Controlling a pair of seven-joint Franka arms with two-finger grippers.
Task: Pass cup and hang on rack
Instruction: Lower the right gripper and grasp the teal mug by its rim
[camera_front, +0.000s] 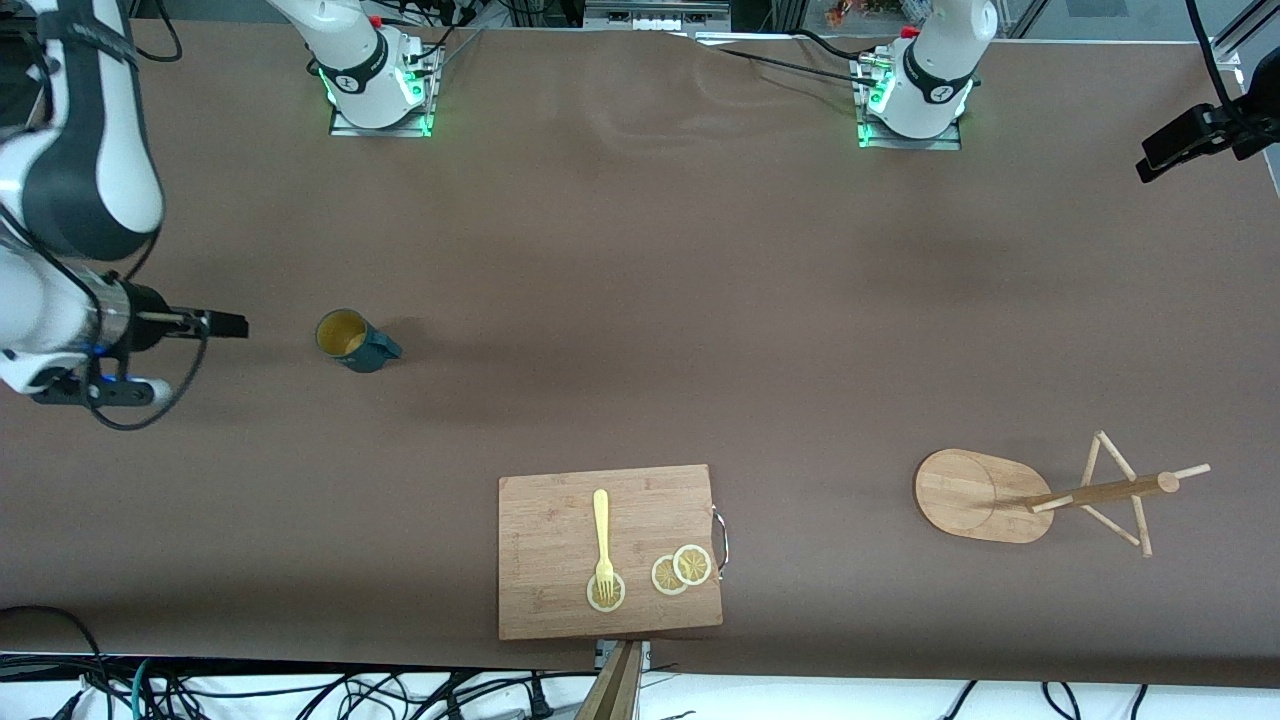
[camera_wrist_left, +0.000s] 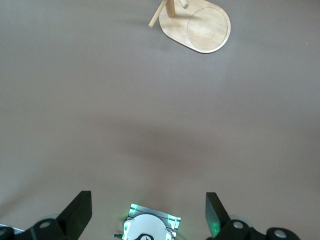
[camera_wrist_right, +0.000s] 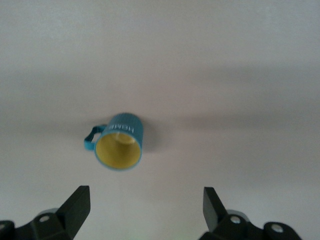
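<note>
I see the cup (camera_front: 352, 340) standing upright on the matte brown table (camera_front: 640, 300), a smooth teal cylinder with a yellow-tan inside and a small side handle (white lettering on its wall). My right gripper (camera_wrist_right: 145, 207) hangs above it with its 2 black fingers (camera_wrist_right: 76, 206) spread wide, the cup ahead of the tips, untouched. My left gripper (camera_wrist_left: 148, 212) waits, fingers apart, well clear of the pale wooden rack (camera_front: 1010, 493) with its oval base.

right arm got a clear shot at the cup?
Probably yes. The right gripper is open above the table with the cup upright and alone on bare cloth; the cutting board and rack sit well away from it.
</note>
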